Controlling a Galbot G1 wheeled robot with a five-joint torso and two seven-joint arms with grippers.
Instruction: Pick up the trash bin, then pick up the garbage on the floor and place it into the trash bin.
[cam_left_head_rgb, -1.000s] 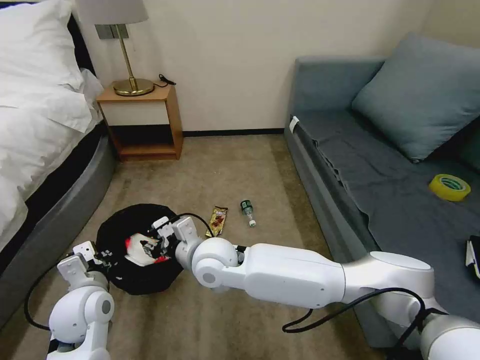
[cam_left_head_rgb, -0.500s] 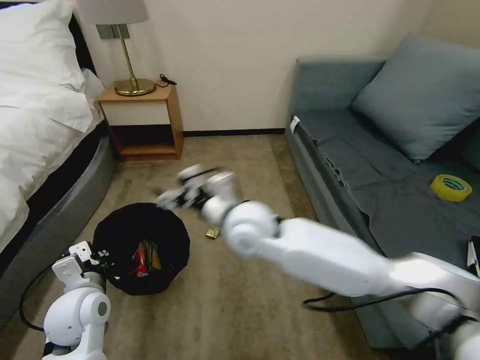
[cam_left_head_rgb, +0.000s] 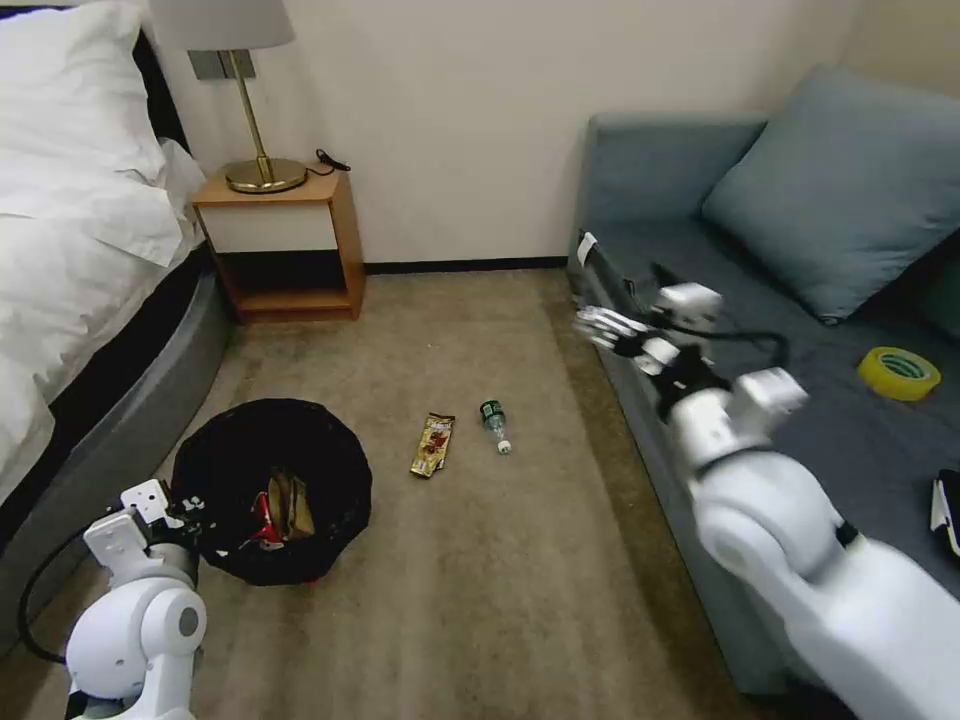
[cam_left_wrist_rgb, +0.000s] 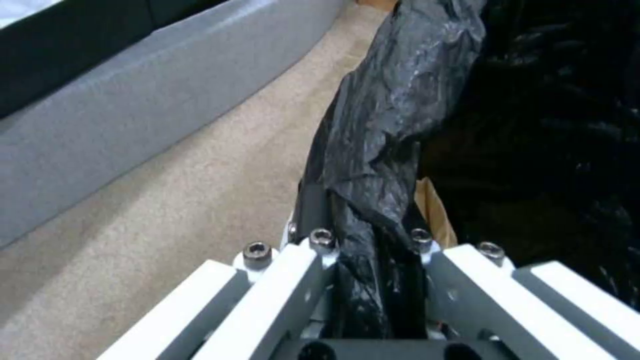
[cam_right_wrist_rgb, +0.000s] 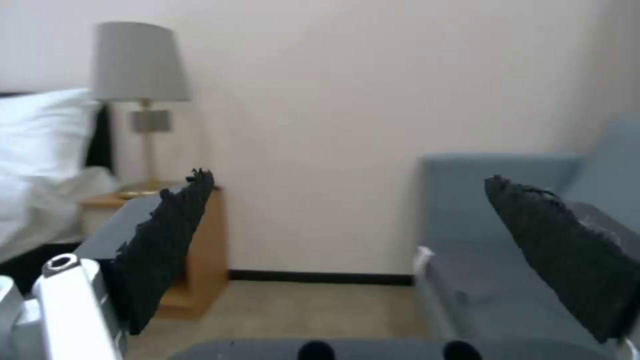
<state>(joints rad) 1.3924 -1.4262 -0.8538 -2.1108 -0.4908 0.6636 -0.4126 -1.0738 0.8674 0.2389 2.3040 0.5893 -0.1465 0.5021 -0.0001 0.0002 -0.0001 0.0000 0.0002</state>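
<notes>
The trash bin (cam_left_head_rgb: 330, 520), lined with a crinkled black bag, is held up off the carpet at the lower left. Crumpled brown paper (cam_left_head_rgb: 290, 505) and a red-and-white packet (cam_left_head_rgb: 262, 515) lie inside it. My left gripper (cam_left_head_rgb: 188, 508) is shut on the bin's near rim; the left wrist view shows the gripper (cam_left_wrist_rgb: 363, 220) pinching the black bag (cam_left_wrist_rgb: 400, 100). A brown-gold snack wrapper (cam_left_head_rgb: 432, 445) and a small clear bottle (cam_left_head_rgb: 494, 425) lie on the floor right of the bin. My right gripper (cam_left_head_rgb: 600, 327) hangs open and empty by the sofa's front edge, its pads (cam_right_wrist_rgb: 167, 250) wide apart.
A bed (cam_left_head_rgb: 90, 300) runs along the left. A wooden nightstand (cam_left_head_rgb: 285, 240) with a lamp (cam_left_head_rgb: 262, 170) stands at the back wall. The grey sofa (cam_left_head_rgb: 700, 270) on the right carries a cushion (cam_left_head_rgb: 840, 190), a yellow tape roll (cam_left_head_rgb: 898, 374) and a flat black device (cam_left_head_rgb: 945, 510).
My right arm has swung from over the bin up and to the right, to the sofa's edge, with its gripper empty. The red-and-white packet now lies in the bin. My left gripper keeps its hold.
</notes>
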